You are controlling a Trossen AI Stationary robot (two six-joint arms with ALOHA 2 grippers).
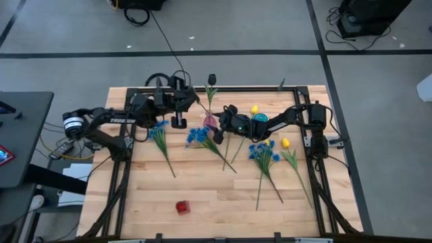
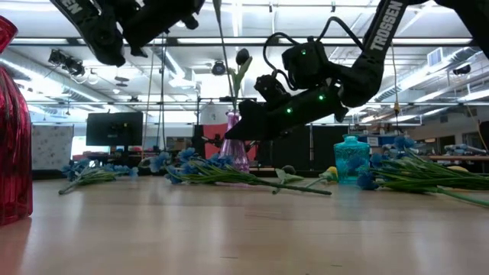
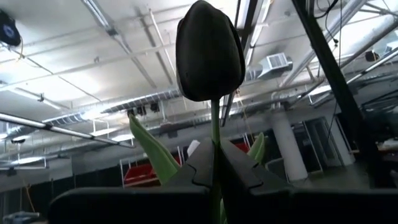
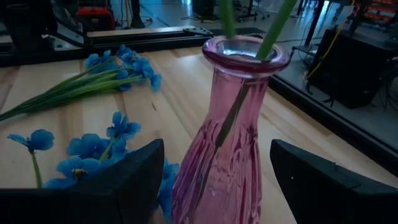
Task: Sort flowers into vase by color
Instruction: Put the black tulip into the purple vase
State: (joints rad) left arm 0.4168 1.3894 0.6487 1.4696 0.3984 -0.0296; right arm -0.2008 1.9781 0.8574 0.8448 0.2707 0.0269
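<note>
My left gripper [image 3: 214, 146] is raised over the table's far middle [image 1: 192, 101] and is shut on a dark tulip [image 3: 208, 50]. In the low view a thin stem [image 2: 224, 61] runs from the picture's top down to the mouth of the pink vase [image 2: 235, 149], and a dark tulip [image 2: 242, 57] stands above that vase. Two green stems [image 4: 273, 22] enter the vase mouth. My right gripper [image 4: 217, 149] is open a little above the table, with a finger on each side of the pink vase [image 4: 230, 137] and a gap showing on both sides. Blue bunches [image 1: 198, 135] lie beside it. My left gripper pinches the dark tulip's stem [image 3: 215, 127] just below the blossom, between its two fingers [image 3: 242, 168]. The fingers point upward, and the blossom stands upright above them. The stem passes down between the fingers and stays in view below them.
A teal vase [image 1: 260, 120] stands right of the pink vase. A red vase [image 1: 181, 207] stands near the table's near edge. More blue bunches [image 1: 160, 131] [image 1: 263, 150] and a yellow tulip [image 1: 285, 143] lie on the wooden table [image 1: 223, 202].
</note>
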